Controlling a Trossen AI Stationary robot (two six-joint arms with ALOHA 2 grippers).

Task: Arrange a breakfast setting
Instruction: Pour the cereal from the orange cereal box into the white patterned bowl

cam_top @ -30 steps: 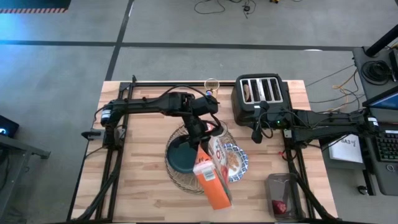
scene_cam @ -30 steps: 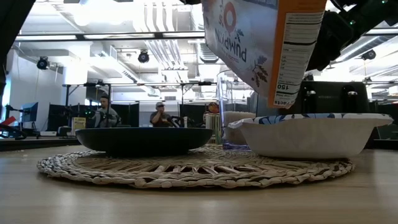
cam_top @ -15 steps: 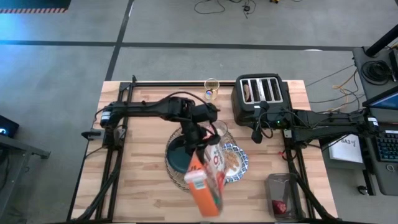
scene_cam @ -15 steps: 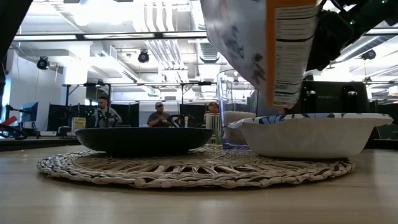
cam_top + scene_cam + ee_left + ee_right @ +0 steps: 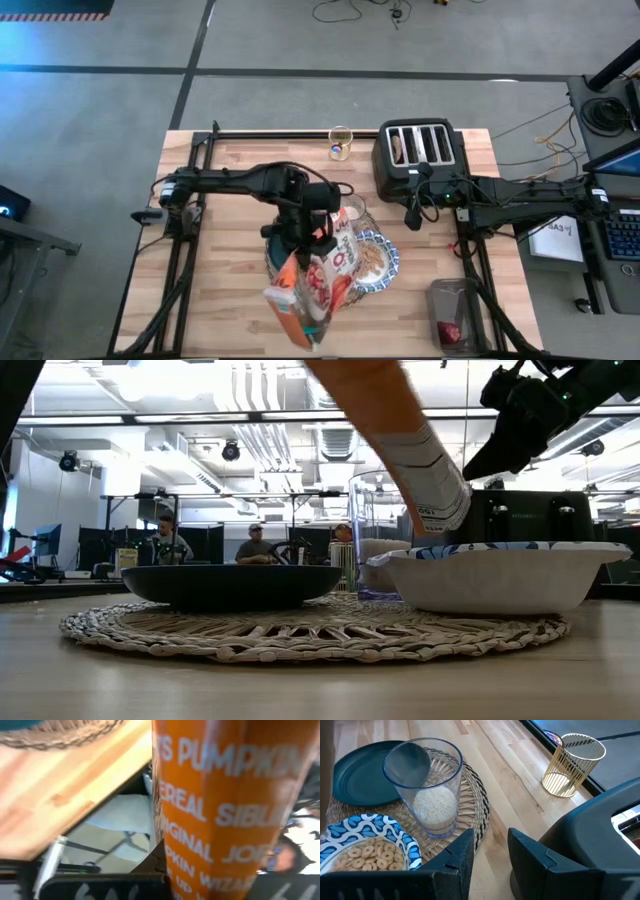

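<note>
My left gripper [image 5: 303, 240] is shut on the orange cereal bag [image 5: 305, 290] above the near part of the wicker placemat [image 5: 283, 290]. The bag's orange face fills the left wrist view [image 5: 225, 805]. The dark teal plate [image 5: 365, 777] and the blue-and-white bowl [image 5: 378, 262], with cereal rings in it, rest on the placemat. The clear glass [image 5: 427, 787] stands on the placemat's far edge. A brown bread piece [image 5: 400, 147] sticks out of a toaster slot. The red fruit [image 5: 450, 332] lies in a clear box. My right gripper [image 5: 491, 857] is open and empty in front of the toaster. My left gripper holds the cereal bag by the part of it toward the table's far side [image 5: 318, 258]; the wrist and the bag hide the fingers. The bag is lifted clear and tilted. One corner [image 5: 432, 510] hangs just above the bowl's left rim, and the rest reaches toward the near edge.
The black toaster [image 5: 418, 155] stands at the far right. A small gold wire cup [image 5: 572, 765] stands near the far edge. The clear box [image 5: 455, 312] sits at the near right corner. People sit in the room behind the table [image 5: 165, 545].
My left gripper has gone toward the table's near edge and a little left with the cereal bag. The bag has turned about and swung left, away from above the bowl; in the low view only one corner of it remains in sight.
</note>
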